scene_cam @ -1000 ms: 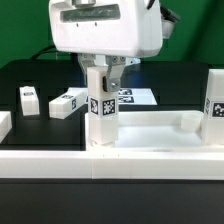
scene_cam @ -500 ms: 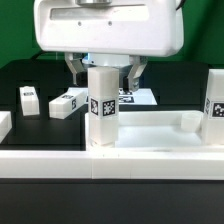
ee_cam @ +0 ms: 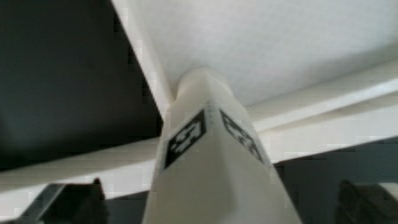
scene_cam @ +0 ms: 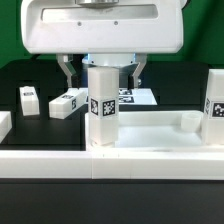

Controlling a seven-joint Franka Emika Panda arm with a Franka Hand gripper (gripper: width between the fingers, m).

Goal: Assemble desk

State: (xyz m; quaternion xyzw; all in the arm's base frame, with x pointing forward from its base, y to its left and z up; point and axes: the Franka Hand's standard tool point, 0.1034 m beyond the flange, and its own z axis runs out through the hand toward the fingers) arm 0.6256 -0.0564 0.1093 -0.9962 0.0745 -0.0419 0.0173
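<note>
While the hand (scene_cam: 101, 84) hangs wide open, one finger on either side of the upright leg (scene_cam: 101, 108) and holding nothing, that leg stands at the nine o'clock end of the tabletop (scene_cam: 160, 130). If the leg is only loosely seated, a finger grazing it on a slanted lift could tilt or unseat it. Room beside each finger looks narrow; overhead it is free. From the leg, the nearer loose leg (scene_cam: 65, 103) and farther loose leg (scene_cam: 28, 99) lie toward nine o'clock, a second upright leg (scene_cam: 214, 106) stands at three, the marker board (scene_cam: 140, 97) lies toward one, and the white rail (scene_cam: 110, 166) runs at six.
</note>
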